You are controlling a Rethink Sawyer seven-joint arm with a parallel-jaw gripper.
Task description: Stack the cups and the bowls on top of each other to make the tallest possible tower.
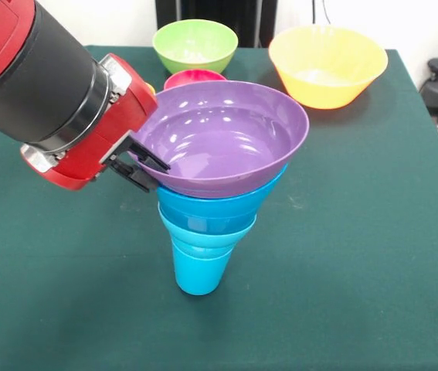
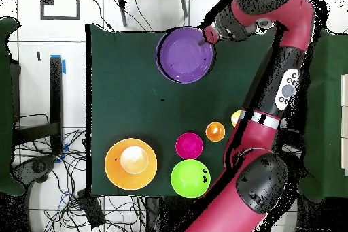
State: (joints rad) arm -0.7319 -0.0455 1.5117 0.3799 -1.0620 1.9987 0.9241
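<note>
Black claw (image 1: 143, 164) clamped on the near-arm rim of the wide glossy purple plastic bowl (image 1: 222, 135) — one finger inside the rim, one beneath. Purple bowl topping the funnel-shaped tower (image 1: 207, 224): blue plastic cup (image 1: 198, 272) at the base on the green worktop (image 1: 342, 255), blue bowls (image 1: 215, 210) nested above. Well apart near the far edge — large yellow-orange bowl (image 1: 327, 63), green bowl (image 1: 195, 44), red bowl (image 1: 193, 77) just behind the stack.

Arm (image 1: 41, 77): red shell w/ black cylindrical wrist, silver ring; black end effector (image 1: 143, 164) fingers.
</note>
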